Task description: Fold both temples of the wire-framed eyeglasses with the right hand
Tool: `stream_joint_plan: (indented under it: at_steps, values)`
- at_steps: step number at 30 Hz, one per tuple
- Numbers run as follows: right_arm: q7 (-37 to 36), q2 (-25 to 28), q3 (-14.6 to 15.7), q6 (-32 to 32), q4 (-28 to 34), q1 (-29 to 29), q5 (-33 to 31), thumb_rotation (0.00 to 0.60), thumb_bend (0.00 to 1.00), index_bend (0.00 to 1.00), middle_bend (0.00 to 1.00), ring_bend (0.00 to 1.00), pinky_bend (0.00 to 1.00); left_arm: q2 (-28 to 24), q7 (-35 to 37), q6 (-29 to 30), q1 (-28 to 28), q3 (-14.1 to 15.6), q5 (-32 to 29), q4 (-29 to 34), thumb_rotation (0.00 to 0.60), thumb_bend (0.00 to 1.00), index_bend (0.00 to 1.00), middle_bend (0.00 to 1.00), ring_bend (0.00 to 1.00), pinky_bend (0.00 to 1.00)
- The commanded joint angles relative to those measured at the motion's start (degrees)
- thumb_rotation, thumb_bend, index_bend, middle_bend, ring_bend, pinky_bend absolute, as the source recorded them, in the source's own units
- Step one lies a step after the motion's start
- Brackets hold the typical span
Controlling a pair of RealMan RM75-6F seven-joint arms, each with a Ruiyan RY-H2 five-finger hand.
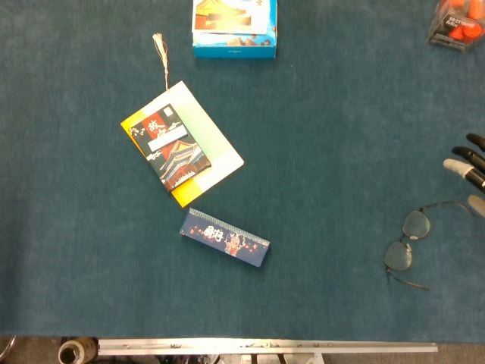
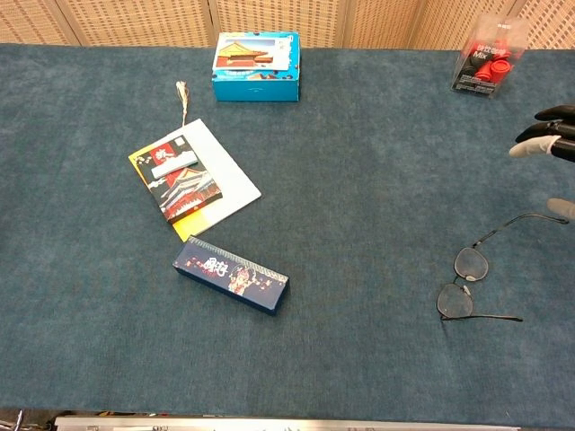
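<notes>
The wire-framed eyeglasses [image 1: 410, 240] [image 2: 469, 280] lie on the blue cloth at the right, lenses down-left, both temples spread out toward the right edge. My right hand [image 1: 470, 168] [image 2: 548, 144] reaches in from the right edge, just above and beyond the glasses. Only its fingertips show; they are spread apart, hold nothing and do not touch the frame. My left hand is in neither view.
A dark patterned long box [image 1: 224, 237] lies mid-table. A booklet on a white card [image 1: 182, 144] with a tassel sits up left. A blue box [image 1: 234, 26] stands at the back. A red-filled clear container [image 1: 457, 23] is at the back right corner.
</notes>
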State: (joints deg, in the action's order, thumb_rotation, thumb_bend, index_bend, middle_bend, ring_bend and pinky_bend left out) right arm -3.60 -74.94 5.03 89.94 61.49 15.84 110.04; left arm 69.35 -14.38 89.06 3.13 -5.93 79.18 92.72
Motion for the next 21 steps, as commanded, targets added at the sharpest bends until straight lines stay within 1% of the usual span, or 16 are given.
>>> stream_joint_plan:
  at_steps: [1, 21]
  values:
    - [-0.3, -0.5, 0.2, 0.0, -0.3, 0.2, 0.2, 0.600, 0.21, 0.29, 0.27, 0.15, 0.27, 0.0, 0.0, 0.0, 0.0, 0.0, 0.0, 0.0, 0.600, 0.49, 0.57, 0.51, 0.43, 0.52]
    - [-3.3, -3.6, 2.2, -0.7, -1.9, 1.7, 0.6, 0.600, 0.21, 0.29, 0.27, 0.15, 0.27, -0.4, 0.3, 0.6, -0.3, 0.0, 0.3, 0.4, 0.600, 0.49, 0.57, 0.51, 0.43, 0.52]
